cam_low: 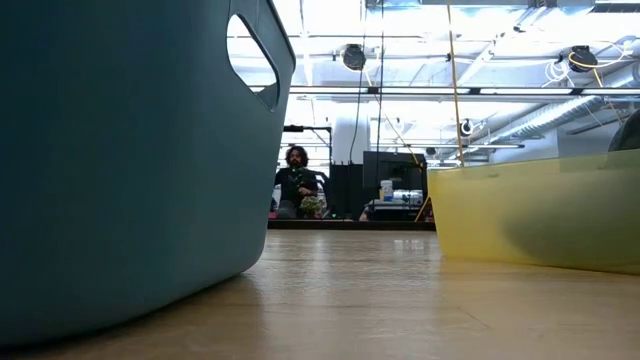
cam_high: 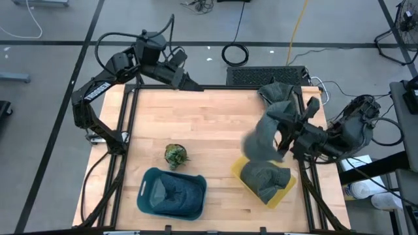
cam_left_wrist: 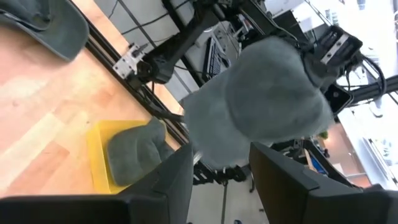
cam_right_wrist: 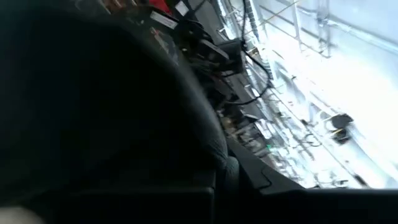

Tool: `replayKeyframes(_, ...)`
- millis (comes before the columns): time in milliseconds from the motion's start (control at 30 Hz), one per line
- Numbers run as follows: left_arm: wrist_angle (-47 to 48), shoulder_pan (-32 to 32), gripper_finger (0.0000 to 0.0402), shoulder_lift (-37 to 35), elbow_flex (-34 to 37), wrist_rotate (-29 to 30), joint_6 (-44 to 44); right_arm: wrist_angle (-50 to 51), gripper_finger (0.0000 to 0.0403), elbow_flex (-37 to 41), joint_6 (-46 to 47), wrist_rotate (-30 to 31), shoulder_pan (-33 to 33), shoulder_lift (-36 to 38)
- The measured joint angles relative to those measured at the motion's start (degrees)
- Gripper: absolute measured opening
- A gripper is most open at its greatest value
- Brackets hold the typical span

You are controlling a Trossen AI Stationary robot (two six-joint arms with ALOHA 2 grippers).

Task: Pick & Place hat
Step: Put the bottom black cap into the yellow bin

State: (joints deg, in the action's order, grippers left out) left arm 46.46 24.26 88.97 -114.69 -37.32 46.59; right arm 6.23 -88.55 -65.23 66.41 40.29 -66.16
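- Clamping a grey hat (cam_high: 261, 136) in the right gripper (cam_high: 285, 145), fingers pinched on the fabric, and holding it in the air above the right side of the table (cam_high: 209, 124).
- Dangling that hat just above and behind the yellow bin (cam_high: 282, 194), clear of the second grey hat (cam_high: 264, 177) lying inside the bin.
- Leaving one more grey hat (cam_high: 277, 92) resting at the table's far right corner, behind the raised one.
- Waiting with the left gripper (cam_high: 191, 83) at the far edge of the table, fingers (cam_left_wrist: 166, 186) spread apart and gripping nothing.
- Seeing, from the left wrist view, the lifted hat's rounded crown (cam_left_wrist: 273, 93) with its fabric hanging below, and the bin with its hat beyond.
- Filling about the left half of the right wrist view with dark fabric pressed close to the lens, partly hiding the fingers there.
- Showing, from the high view, the blue basket (cam_high: 171, 193) at the front of the table and a small green plant (cam_high: 175, 155) just behind it.
- Catching, from the low view, only the basket wall (cam_low: 120, 160), the yellow bin side (cam_low: 530, 215) and a person (cam_low: 296, 185) seated far behind the table; neither gripper appearing there.
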Motion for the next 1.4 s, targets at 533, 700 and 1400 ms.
replayKeyframes(533,-0.02,0.85,0.0149,-0.04,0.0,-1.18,-1.16,18.93,0.0005,0.0,41.36,10.47,7.02,-1.16)
replayKeyframes(700,-0.03,0.85,0.0148,-0.04,0.0,-3.37,-1.27,19.25,0.0005,0.0,50.39,10.46,7.28,-2.72)
replayKeyframes(1400,-0.45,0.83,0.0136,-0.04,0.0,-9.73,-1.07,66.28,0.0004,0.09,92.6,-8.6,6.64,-10.95)
